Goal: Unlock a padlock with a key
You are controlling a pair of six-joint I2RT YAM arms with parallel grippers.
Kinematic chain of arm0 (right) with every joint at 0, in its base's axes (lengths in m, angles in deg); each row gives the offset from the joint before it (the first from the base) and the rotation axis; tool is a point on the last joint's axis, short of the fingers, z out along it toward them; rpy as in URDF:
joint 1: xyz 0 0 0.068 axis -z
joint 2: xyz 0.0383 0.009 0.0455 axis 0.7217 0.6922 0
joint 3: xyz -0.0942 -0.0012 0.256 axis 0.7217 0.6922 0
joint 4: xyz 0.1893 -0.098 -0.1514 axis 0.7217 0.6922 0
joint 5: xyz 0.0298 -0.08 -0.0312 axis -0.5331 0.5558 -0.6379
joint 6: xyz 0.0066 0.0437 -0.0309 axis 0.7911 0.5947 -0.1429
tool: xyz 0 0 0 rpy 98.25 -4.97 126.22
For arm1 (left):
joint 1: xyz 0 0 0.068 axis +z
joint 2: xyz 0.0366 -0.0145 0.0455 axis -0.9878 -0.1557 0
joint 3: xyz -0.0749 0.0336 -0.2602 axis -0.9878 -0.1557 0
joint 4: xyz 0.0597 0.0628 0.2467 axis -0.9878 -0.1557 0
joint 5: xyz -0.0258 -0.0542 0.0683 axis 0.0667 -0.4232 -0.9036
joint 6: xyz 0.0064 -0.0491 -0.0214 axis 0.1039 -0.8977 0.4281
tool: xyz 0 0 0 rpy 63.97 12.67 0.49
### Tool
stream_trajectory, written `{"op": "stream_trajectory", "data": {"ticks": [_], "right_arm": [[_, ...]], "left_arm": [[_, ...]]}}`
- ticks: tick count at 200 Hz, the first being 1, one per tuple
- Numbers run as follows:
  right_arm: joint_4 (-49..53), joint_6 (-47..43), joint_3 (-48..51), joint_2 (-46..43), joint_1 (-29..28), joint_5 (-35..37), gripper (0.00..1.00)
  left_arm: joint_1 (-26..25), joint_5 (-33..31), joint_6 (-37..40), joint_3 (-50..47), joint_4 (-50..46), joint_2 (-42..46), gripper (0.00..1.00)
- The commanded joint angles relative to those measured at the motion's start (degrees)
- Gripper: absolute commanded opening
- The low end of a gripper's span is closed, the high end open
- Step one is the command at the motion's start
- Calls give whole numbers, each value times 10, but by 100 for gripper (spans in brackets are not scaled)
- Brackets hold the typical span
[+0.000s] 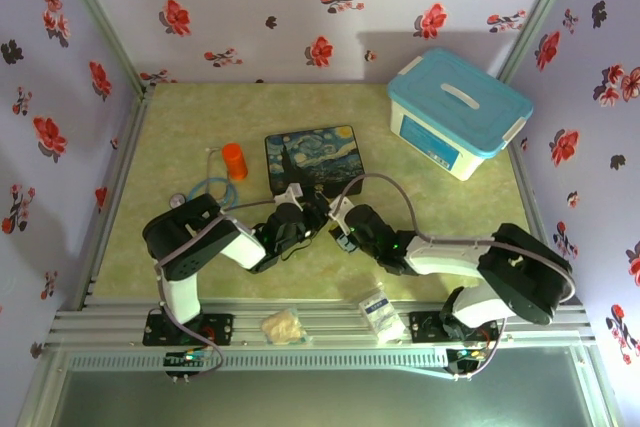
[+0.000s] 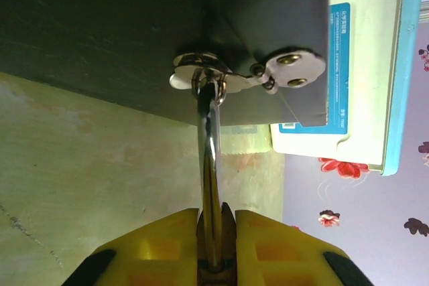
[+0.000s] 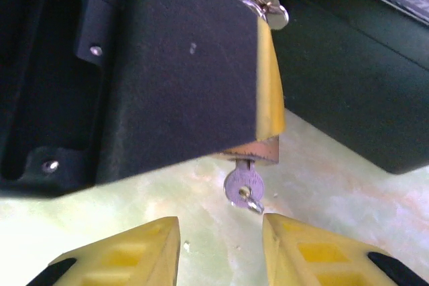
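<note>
In the left wrist view my left gripper (image 2: 216, 218) is shut on the padlock (image 2: 210, 165). Its silver shackle runs up through the hasp ring (image 2: 206, 80) on the front of the dark painted box (image 1: 312, 160). The right wrist view has the padlock's brass underside (image 3: 255, 149) peeking out below the left gripper's yellow finger (image 3: 269, 85). The small grey key (image 3: 242, 186) hangs from that underside, stuck in the keyhole. My right gripper (image 3: 221, 242) is open just below it, a finger on each side, touching nothing. From above, both grippers meet in front of the box (image 1: 318, 223).
An orange cylinder (image 1: 234, 161) and a coil of tubing (image 1: 208, 190) lie left of the box. A blue-lidded white bin (image 1: 458, 112) stands at the back right. Two small bags (image 1: 284, 325) (image 1: 378, 309) rest on the front rail.
</note>
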Motion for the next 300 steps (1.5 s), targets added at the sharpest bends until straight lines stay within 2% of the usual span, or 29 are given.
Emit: {"op": "stream_trajectory", "data": {"ticks": [1,14,43,67,86,106,131,168,198,262,268,278,287,300], "right_arm": [[-76,-40,-6,18,-11,46,34],[-76,-50,-17,29,-14,51,32],[-95,-64,-22,41,-16,75,17],[-73,-69,-33,55,-16,94,16],[-96,-48,-26,59,-15,98,7],[-108,-8,-19,46,-1,17,0],[-151,115,-2,26,56,-138,0],[-255,288,32,26,136,-306,0],[-332,373,62,30,177,-364,0],[-213,331,48,-15,178,-344,3],[-183,315,40,-23,172,-323,6],[-98,269,18,-42,143,-256,17],[-29,210,-2,-55,104,-182,17],[22,162,-23,-55,70,-121,17]], "left_arm": [[-6,9,3,5,25,22,0],[-6,11,-2,5,33,20,0],[-6,16,-12,4,47,15,0],[-6,17,-15,1,52,15,0],[-6,20,-19,1,61,11,0],[-6,24,-20,0,64,8,0],[-5,23,-21,-7,72,4,0],[-5,22,-21,-16,81,-1,0],[-2,22,-25,-22,95,-11,0],[1,16,-13,-34,88,-6,0],[1,15,-11,-35,84,-4,0],[1,14,-11,-36,79,-4,0],[2,15,-11,-36,78,-6,0],[2,14,-11,-35,80,-11,0]]}}
